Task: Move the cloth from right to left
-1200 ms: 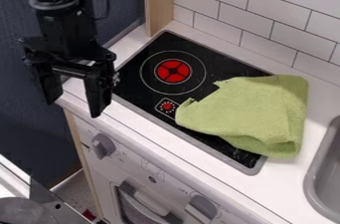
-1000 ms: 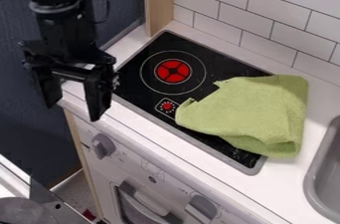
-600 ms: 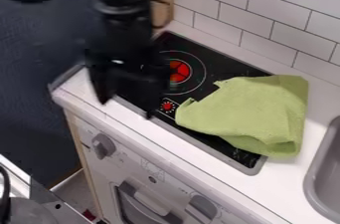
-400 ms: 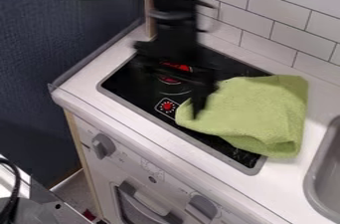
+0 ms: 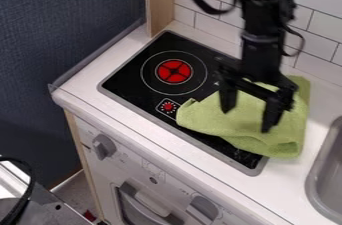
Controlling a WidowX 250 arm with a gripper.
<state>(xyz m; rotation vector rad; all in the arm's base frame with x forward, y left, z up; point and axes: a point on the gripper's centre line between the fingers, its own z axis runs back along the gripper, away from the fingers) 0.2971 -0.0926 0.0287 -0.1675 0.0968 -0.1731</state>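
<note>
Since the earlier frames, the gripper (image 5: 247, 119) has travelled from the left end of the counter across to the cloth (image 5: 240, 130); the cloth has not shifted. The gripper is released: its fingers (image 5: 271, 115) stand apart, pointing down, with nothing seen clamped between them. Whether the tips touch the fabric cannot be told. The arm (image 5: 262, 51) comes in from the top edge, right of centre.

The cloth lies in a loose, rumpled heap over the right part of the hob (image 5: 137, 89), its far right portion lapping onto the white counter (image 5: 177, 150). To its left are the red burner (image 5: 174, 71), uncovered, and the small dial (image 5: 168, 106), close to the cloth's left corner. The sink (image 5: 312, 181) is to the right, apart from the cloth. Tiles (image 5: 320, 29) line the wall behind.

Handling assessment: the cloth appears light, soft and limp, with a textured face that should not slip readily. It is not judged fragile. A raised fold near the middle, beneath the gripper, is the recommended hold; a flat patch may escape the pinch. Loose corners will likely trail, so a modest lift before the leftward carry is advised. The step in hand is judged to be the grasp; the transfer is outstanding.
</note>
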